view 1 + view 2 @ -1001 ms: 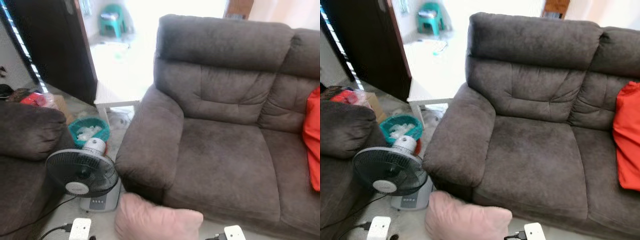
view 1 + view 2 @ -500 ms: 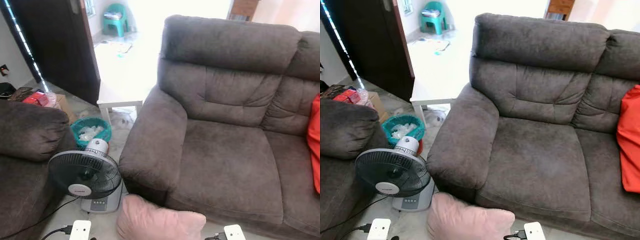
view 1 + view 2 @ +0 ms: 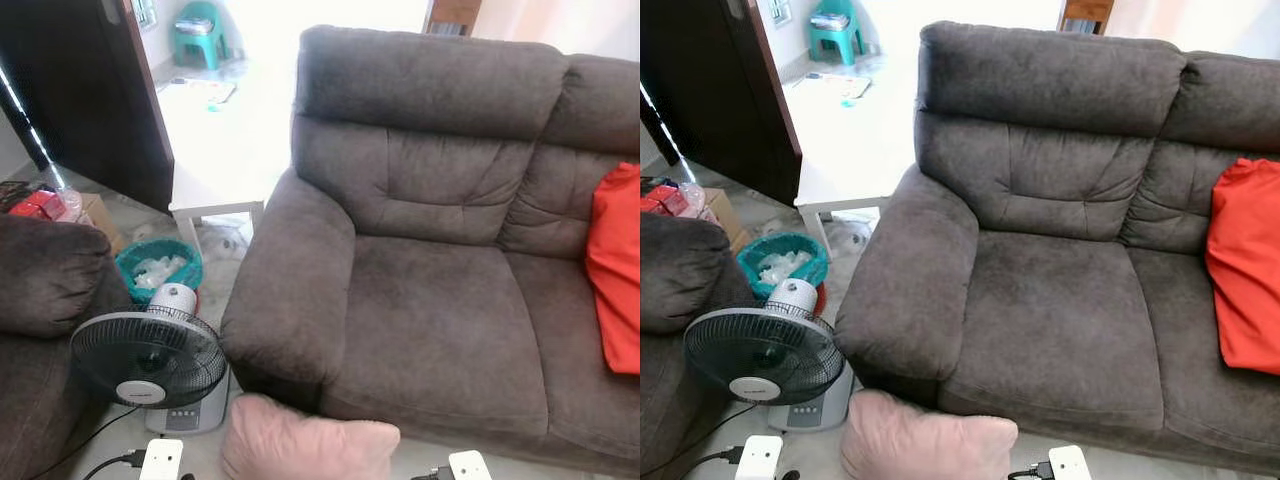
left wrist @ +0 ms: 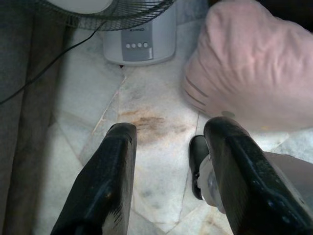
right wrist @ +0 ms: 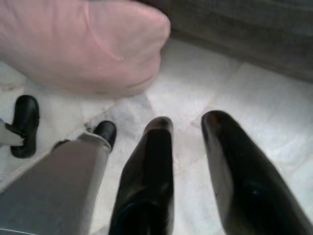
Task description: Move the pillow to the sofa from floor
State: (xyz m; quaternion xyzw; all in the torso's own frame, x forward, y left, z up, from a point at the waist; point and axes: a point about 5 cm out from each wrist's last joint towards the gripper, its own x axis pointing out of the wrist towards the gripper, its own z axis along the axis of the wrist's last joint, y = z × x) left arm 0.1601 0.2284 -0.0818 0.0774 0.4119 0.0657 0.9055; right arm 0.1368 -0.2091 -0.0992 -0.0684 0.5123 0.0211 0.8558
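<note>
Down on the marble floor (image 4: 156,161) right against the brown sofa (image 3: 440,300) front sits the pink pillow (image 3: 305,445), looks light and squishy, so I'd pinch a corner; left gripper (image 4: 168,147) and right gripper (image 5: 188,142) both hang apart, empty.

A dark brown sofa (image 3: 440,290) stands on a pale marble floor (image 4: 156,147), with an orange-red cushion (image 3: 615,265) on its right seat. Beside its left armrest are a black fan (image 3: 148,362), a teal basket (image 3: 158,268) and a white low table (image 3: 215,165). Strong daylight comes from the room behind, next to a dark door (image 3: 90,90).
</note>
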